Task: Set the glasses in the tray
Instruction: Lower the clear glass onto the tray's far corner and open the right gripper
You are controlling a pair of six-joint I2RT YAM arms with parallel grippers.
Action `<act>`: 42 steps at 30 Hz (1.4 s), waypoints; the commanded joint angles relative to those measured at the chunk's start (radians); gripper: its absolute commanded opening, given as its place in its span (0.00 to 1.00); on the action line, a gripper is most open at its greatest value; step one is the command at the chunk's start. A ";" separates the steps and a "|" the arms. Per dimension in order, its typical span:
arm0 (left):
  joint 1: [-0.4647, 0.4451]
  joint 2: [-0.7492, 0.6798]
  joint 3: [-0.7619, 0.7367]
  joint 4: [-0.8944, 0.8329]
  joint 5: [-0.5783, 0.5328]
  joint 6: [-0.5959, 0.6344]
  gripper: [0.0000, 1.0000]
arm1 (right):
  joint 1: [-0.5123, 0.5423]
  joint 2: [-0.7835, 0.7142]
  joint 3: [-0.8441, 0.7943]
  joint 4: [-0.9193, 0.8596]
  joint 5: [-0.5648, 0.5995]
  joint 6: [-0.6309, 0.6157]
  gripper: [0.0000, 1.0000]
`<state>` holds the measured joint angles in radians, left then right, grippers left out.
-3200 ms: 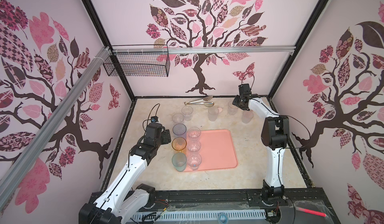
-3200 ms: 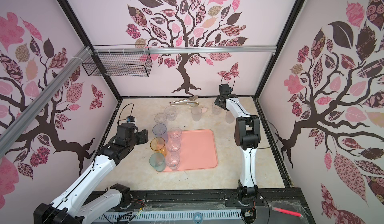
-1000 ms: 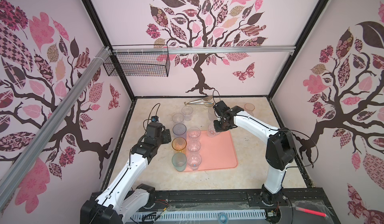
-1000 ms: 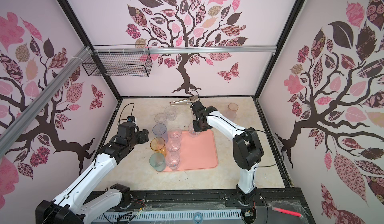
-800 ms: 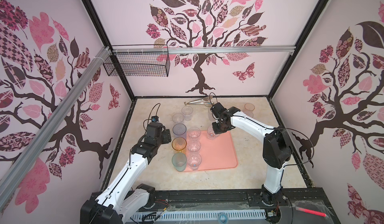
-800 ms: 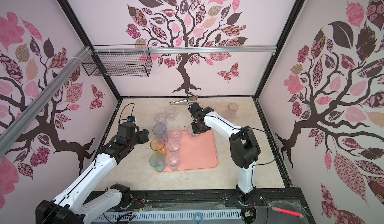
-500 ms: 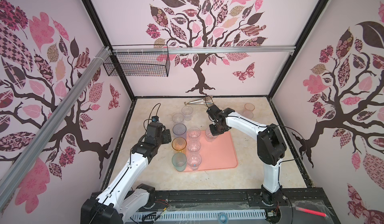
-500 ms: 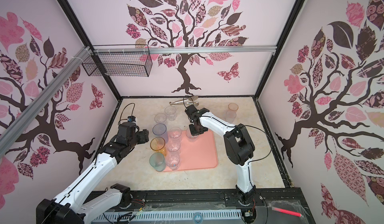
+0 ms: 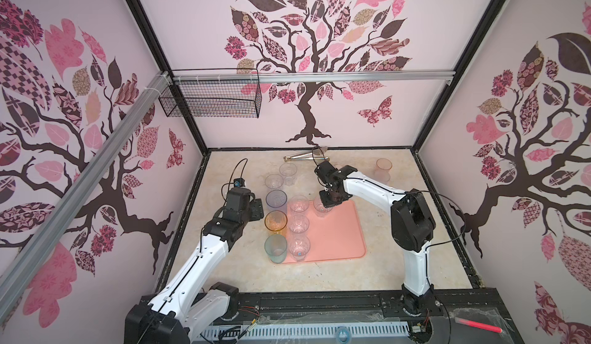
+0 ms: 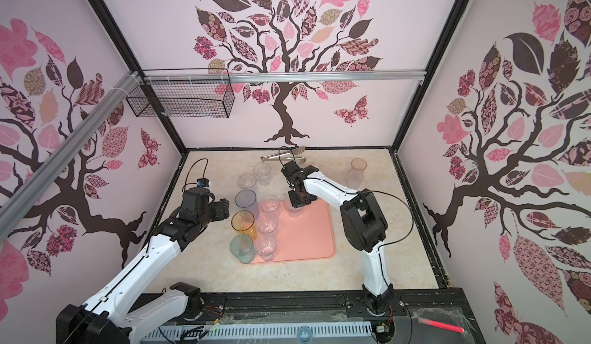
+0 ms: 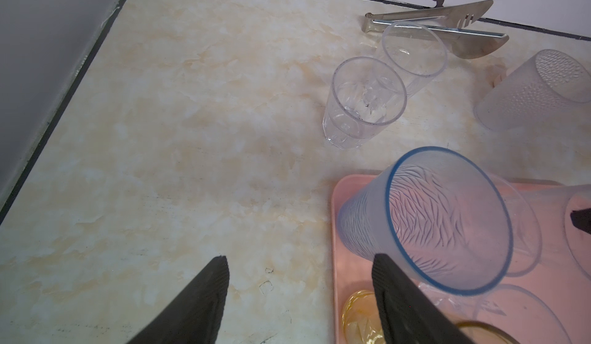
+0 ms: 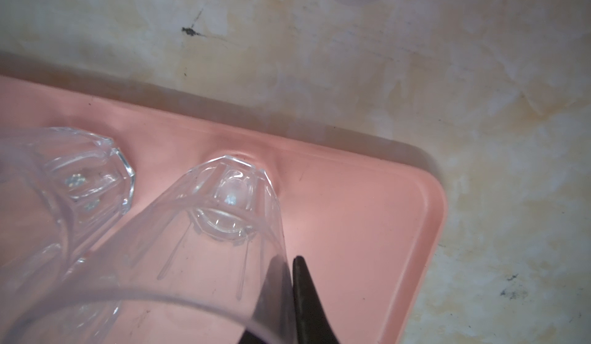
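Note:
The salmon-pink tray (image 9: 335, 233) (image 10: 307, 230) lies mid-table. My right gripper (image 9: 329, 200) (image 12: 289, 272) is shut on the rim wall of a clear faceted glass (image 9: 321, 206) (image 12: 224, 217), one finger inside and one outside. The glass's base is down at the tray floor (image 12: 351, 214) by the far rim. Blue (image 9: 276, 198), amber (image 9: 275, 221) and teal (image 9: 275, 246) glasses line the tray's left edge, with three clear glasses (image 9: 298, 224) beside them. My left gripper (image 9: 256, 206) (image 11: 300, 259) is open and holds nothing, just left of the blue glass (image 11: 431, 217).
Two clear glasses (image 9: 274, 181) (image 9: 287, 169) stand on the table behind the tray. A pink tumbler (image 9: 383, 165) and a frosted one (image 9: 382, 176) stand at the back right. Metal tongs (image 9: 305, 157) lie against the back wall. A wire basket (image 9: 211, 102) hangs on the left.
My right arm brought the clear glass from the back right to the tray and shifted it left and down along the far rim. The left arm has not moved.

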<state>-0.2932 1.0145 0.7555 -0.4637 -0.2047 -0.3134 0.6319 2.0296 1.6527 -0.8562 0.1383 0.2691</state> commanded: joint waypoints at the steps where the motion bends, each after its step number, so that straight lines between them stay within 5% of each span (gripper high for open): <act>1: 0.004 -0.004 -0.024 0.017 0.001 0.004 0.75 | 0.011 0.056 0.020 -0.019 0.008 0.007 0.11; 15: 0.009 -0.008 -0.022 0.017 -0.002 0.007 0.75 | 0.015 0.001 0.003 -0.003 -0.016 0.020 0.31; 42: 0.010 -0.027 -0.024 0.014 0.000 0.002 0.75 | -0.015 -0.083 0.133 -0.078 -0.064 0.013 0.39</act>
<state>-0.2874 1.0080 0.7555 -0.4583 -0.2043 -0.3134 0.6334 2.0323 1.7527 -0.8810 0.0978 0.2878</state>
